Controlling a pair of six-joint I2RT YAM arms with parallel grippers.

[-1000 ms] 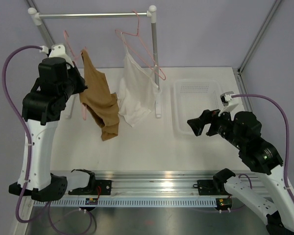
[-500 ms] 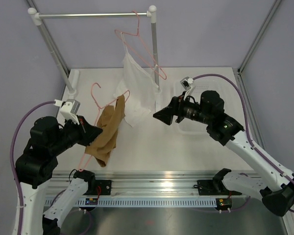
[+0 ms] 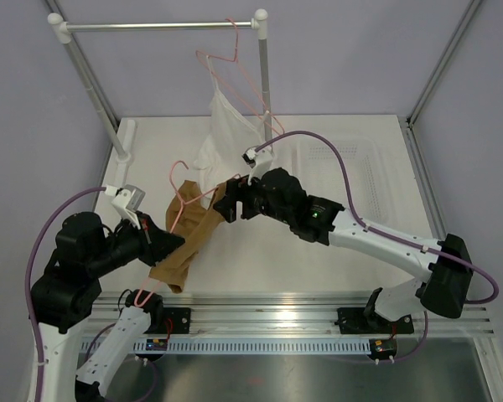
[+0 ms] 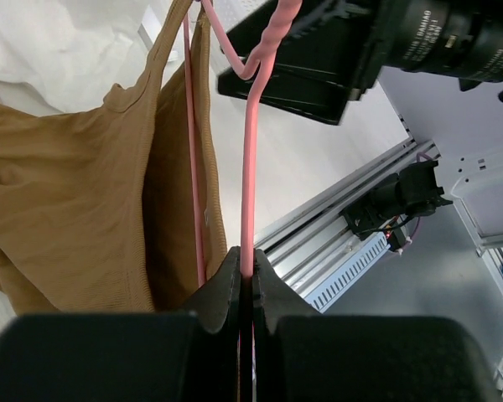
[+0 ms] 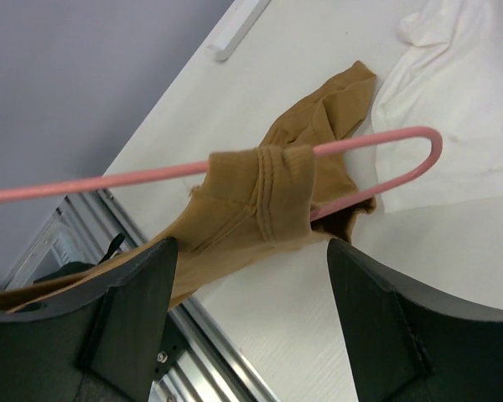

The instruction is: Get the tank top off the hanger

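Observation:
The tan tank top [image 3: 187, 243] hangs on the pink hanger [image 3: 181, 191], off the rail and low over the table's near left. My left gripper [image 3: 161, 243] is shut on the hanger's wire [image 4: 250, 167], with the tank top [image 4: 67, 201] draped beside it. My right gripper [image 3: 228, 203] is open at the hanger's upper right shoulder. In the right wrist view its fingers [image 5: 126, 318] stand wide apart just short of the tank top's strap [image 5: 264, 197], which is looped over the hanger [image 5: 377, 138]. The right gripper [image 5: 251, 251] holds nothing.
A white sleeveless garment [image 3: 228, 138] hangs on a second pink hanger from the grey rail [image 3: 159, 26], close behind my right gripper. The rail's right post [image 3: 265, 84] stands mid-table. A clear bin [image 3: 356, 159] lies at the back right. An aluminium track [image 3: 260, 311] runs along the near edge.
My left arm has brought the hanger and tank top down from the rail to the near left. My right arm has swung left from the bin side up to the hanger's shoulder.

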